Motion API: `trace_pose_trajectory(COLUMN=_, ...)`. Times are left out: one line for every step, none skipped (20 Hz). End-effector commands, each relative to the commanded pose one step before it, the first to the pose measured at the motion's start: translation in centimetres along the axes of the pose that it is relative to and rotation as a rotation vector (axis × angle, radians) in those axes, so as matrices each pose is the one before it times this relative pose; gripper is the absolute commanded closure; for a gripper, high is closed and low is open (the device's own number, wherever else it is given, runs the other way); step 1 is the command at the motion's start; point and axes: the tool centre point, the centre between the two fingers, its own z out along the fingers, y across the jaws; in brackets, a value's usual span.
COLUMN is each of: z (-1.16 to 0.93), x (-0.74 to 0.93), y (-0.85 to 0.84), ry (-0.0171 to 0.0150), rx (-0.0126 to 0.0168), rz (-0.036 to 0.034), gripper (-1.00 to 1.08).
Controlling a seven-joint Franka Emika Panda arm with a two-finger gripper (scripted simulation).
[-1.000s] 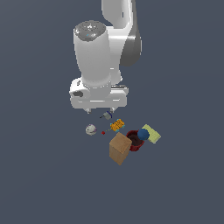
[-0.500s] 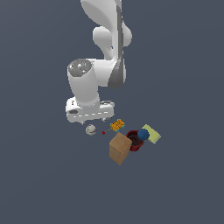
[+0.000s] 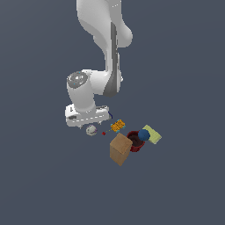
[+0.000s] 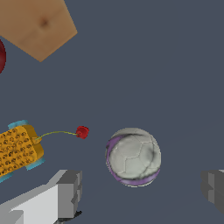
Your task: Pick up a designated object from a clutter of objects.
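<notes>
The designated object is a small off-white ball with purple marks; it lies on the dark floor, apart from the clutter on the exterior view's left. In the wrist view the ball sits between my two grey fingertips, with gaps on both sides. My gripper is open and empty, low over the ball; in the exterior view the fingertips show just below the hand. The clutter lies to the exterior view's right: tan box, dark red bowl, blue ball, yellow-green block, orange gridded piece.
A tiny red bead on a thin stalk lies between the ball and the orange gridded piece. The tan box and the bowl's rim show at the wrist view's edge. The floor is plain dark grey.
The arm has swung toward the exterior view's left and come down, so the hand now sits just over the off-white ball. The objects have not moved.
</notes>
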Motion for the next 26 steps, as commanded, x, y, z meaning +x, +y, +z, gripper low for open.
trace_pose_trajectory(z=0.568, x=-0.266, y=0.222, ry=0.00138, rx=-0.00146, rz=-0.00935, gripper=-0.92)
trace_pose_trajectory(z=0.119, x=-0.063, y=0.043, ry=0.00002, rx=-0.00021, rz=-0.00168, gripper=-0.92)
trace_pose_trajectory(z=0.072, x=-0.039, y=0.028, ry=0.00001, rx=-0.00012, rz=-0.00097, gripper=-0.92)
trace_pose_trajectory(z=0.025, x=-0.021, y=0.025, ry=0.0, rx=0.0, rz=0.0, gripper=-0.92)
trace_pose_trajectory(z=-0.104, x=0.041, y=-0.061, ry=-0.00108, rx=0.00062, rz=0.00237, gripper=-0.92)
trace_pose_trajectory(z=0.031, x=-0.001, y=0.001, ry=0.0, rx=0.0, rz=0.0, gripper=-0.92)
trace_pose_trajectory(z=0.092, x=-0.004, y=0.002, ry=0.0, rx=0.0, rz=0.0, gripper=-0.92)
trace_pose_trajectory(z=0.154, x=-0.007, y=0.003, ry=0.0, rx=0.0, rz=0.0, gripper=-0.92)
trace_pose_trajectory(z=0.214, x=-0.011, y=0.004, ry=0.0, rx=0.0, rz=0.0, gripper=-0.92)
trace_pose_trajectory(z=0.274, x=-0.014, y=0.005, ry=0.0, rx=0.0, rz=0.0, gripper=-0.92)
trace_pose_trajectory(z=0.317, x=-0.004, y=-0.025, ry=0.00026, rx=-0.00018, rz=-0.00062, gripper=-0.92)
trace_pose_trajectory(z=0.391, x=-0.02, y=0.007, ry=0.0, rx=0.0, rz=0.0, gripper=-0.92)
trace_pose_trajectory(z=0.448, x=-0.023, y=0.008, ry=0.0, rx=0.0, rz=0.0, gripper=-0.92)
trace_pose_trajectory(z=0.485, x=-0.011, y=-0.021, ry=0.00025, rx=-0.0002, rz=-0.00061, gripper=-0.92)
trace_pose_trajectory(z=0.533, x=-0.023, y=0.012, ry=0.0, rx=0.0, rz=0.0, gripper=-0.92)
trace_pose_trajectory(z=0.482, x=-0.016, y=0.013, ry=0.0, rx=0.0, rz=0.0, gripper=-0.92)
trace_pose_trajectory(z=0.406, x=0.005, y=-0.017, ry=0.00025, rx=-0.00016, rz=-0.00062, gripper=-0.92)
trace_pose_trajectory(z=0.359, x=-0.002, y=0.015, ry=0.0, rx=0.0, rz=0.0, gripper=-0.92)
trace_pose_trajectory(z=0.299, x=0.004, y=0.015, ry=0.0, rx=0.0, rz=0.0, gripper=-0.92)
trace_pose_trajectory(z=0.226, x=0.022, y=-0.016, ry=0.00026, rx=-0.00007, rz=-0.00063, gripper=-0.92)
trace_pose_trajectory(z=0.183, x=0.009, y=0.013, ry=0.0, rx=0.0, rz=0.0, gripper=-0.92)
trace_pose_trajectory(z=0.129, x=0.009, y=0.01, ry=0.0, rx=0.0, rz=0.0, gripper=-0.92)
trace_pose_trajectory(z=0.077, x=0.006, y=0.006, ry=0.0, rx=0.0, rz=0.0, gripper=-0.92)
trace_pose_trajectory(z=0.025, x=0.002, y=0.002, ry=0.0, rx=0.0, rz=0.0, gripper=-0.92)
trace_pose_trajectory(z=0.0, x=0.0, y=0.0, ry=0.0, rx=0.0, rz=0.0, gripper=1.08)
trace_pose_trajectory(z=0.0, x=0.0, y=0.0, ry=0.0, rx=0.0, rz=0.0, gripper=1.08)
